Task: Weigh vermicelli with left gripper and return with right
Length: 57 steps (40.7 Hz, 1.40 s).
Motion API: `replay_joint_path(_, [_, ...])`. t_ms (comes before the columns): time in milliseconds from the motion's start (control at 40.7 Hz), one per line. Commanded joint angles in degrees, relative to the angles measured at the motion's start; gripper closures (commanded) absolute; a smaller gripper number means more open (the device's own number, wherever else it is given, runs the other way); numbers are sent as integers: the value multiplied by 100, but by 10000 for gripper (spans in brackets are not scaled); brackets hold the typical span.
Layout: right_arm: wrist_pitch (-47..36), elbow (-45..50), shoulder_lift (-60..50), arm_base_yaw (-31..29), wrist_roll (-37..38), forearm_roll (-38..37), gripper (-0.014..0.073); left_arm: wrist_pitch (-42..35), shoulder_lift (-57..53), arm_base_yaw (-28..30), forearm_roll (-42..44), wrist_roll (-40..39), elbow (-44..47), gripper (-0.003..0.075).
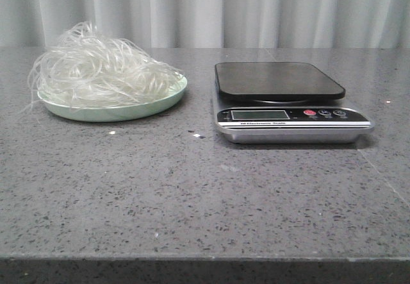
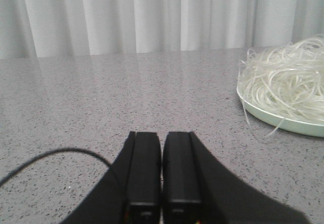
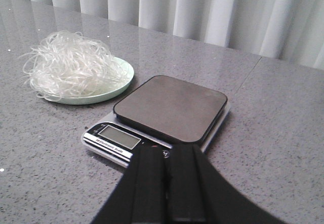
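1. The left gripper [image 2: 162,155] has its fingers pressed together, holding nothing, low over bare speckled counter [image 1: 192,188], with the plate near.
2. The right gripper [image 3: 166,171] is likewise closed and empty, poised at the scale's front edge.
3. The vermicelli [image 1: 99,66] is heaped on a pale green plate [image 1: 115,112] at the left, with strands spilling past its rim.
4. A kitchen scale [image 1: 288,101] sits to the right, its dark platform bare; a strip of counter separates plate and scale.
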Motion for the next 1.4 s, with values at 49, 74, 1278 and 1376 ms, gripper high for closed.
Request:
replay_joint_path(49, [-572,-109,43,-385,-27,-280,444,-416,-115,0,-53,-7,52,583])
replay_joint_path(74, [-614,-88,43,-482,-27,-280,444,-416,-115,0,-53,-7,52,583])
replay_joint_path(1278, [-891,1789,-1599,-2884,2561,-1650,444,-416,-107,0,-53,-7,52,583])
replay_joint_path(1376, [-891,1789,-1599,-2884,2561,-1650,444,-416,-107,0,-53,-7,52,583])
